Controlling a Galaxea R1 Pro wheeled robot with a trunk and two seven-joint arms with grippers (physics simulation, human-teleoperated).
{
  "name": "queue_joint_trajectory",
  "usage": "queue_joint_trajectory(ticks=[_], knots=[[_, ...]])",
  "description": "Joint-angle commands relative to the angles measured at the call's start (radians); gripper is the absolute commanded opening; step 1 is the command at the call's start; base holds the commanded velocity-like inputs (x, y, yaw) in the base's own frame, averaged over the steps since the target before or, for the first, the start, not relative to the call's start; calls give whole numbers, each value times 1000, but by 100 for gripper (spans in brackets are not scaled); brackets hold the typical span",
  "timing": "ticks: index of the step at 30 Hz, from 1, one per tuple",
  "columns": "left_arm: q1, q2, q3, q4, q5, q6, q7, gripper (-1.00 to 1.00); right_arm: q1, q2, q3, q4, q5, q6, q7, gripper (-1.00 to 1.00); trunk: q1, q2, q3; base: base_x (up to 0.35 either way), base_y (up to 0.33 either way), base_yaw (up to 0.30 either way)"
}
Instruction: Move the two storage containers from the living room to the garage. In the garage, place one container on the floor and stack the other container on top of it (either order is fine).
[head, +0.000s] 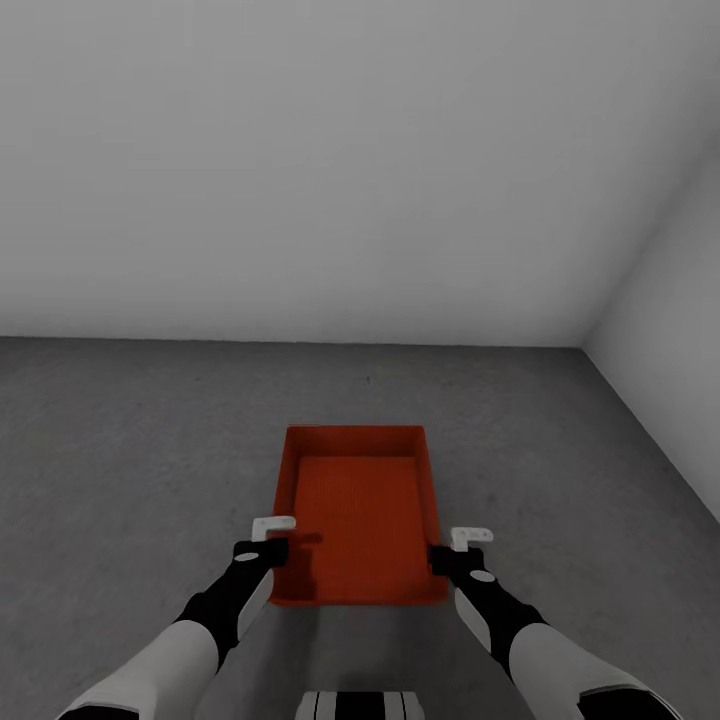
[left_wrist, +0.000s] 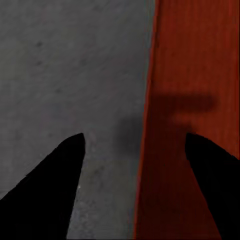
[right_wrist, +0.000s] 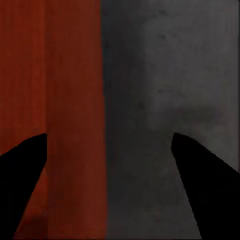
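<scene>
A red-orange storage container sits low in the centre of the head view, over the dark grey concrete floor and short of the pale wall. My left hand straddles its left wall, fingers spread wide, one inside and one outside. My right hand likewise spans the right wall, fingers apart. I cannot tell whether either is pressing the wall.

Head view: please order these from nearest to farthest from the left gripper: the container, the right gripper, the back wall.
1. Container: its side wall lies right at the left gripper.
2. Right gripper: at the bin's opposite wall.
3. Back wall: far beyond the bin, past the grey floor.
</scene>
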Motion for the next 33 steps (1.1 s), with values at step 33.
queue_joint_trajectory(ticks=[33], knots=[[0,-2,-6,-7,7,2,8,100,-1,0,9,1,-9,-4,-4,100,-23,42,18,0,0,0]])
